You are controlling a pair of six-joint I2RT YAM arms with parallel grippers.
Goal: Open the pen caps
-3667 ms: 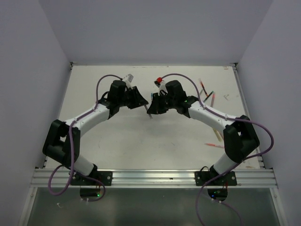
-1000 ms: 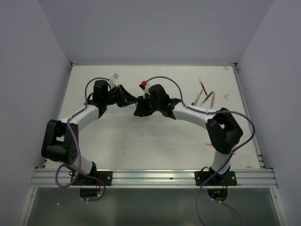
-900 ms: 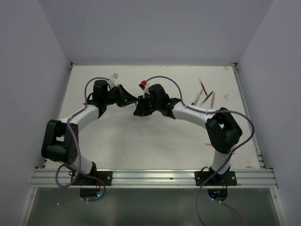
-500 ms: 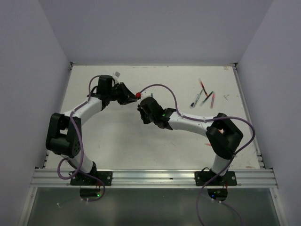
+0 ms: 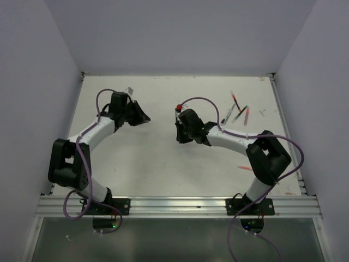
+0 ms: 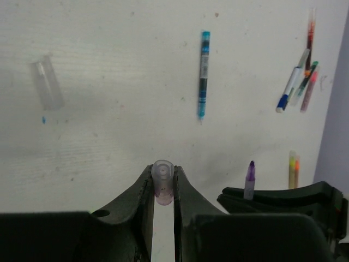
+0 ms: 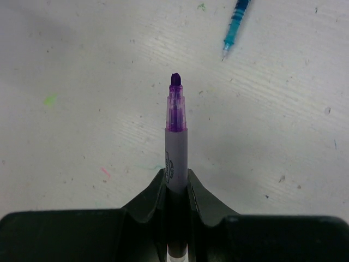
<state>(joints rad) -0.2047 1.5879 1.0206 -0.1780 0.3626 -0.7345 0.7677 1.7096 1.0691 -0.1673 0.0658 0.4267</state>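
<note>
The left tool [image 6: 163, 188] was clenched on a translucent pink-purple cap [image 6: 163, 173]. The cap stood upright between the two fingers, its rounded end poking just past the fingertips. No pen was in it.

The right tool [image 7: 176, 183] was clamped on the purple pen [image 7: 175, 144], gripping the pale barrel. The bare purple tip pointed straight out beyond the fingertips, uncapped. In the left wrist view that pen showed just to the right of the held cap, apart from it and not touching. From above, the two tools were apart over the far half of the worktop [image 5: 152, 164], the left one toward the left side and the right one near the middle.

A teal pen [image 6: 204, 73] lay flat on the worktop beyond both tools, touched by neither. A clear cap [image 6: 47, 82] lay on its side, well apart from the held cap. A cluster of pens [image 5: 238, 112] rested at the far right of the worktop, and a yellow and an orange pen [image 6: 293, 166] lay side by side nearer.
</note>
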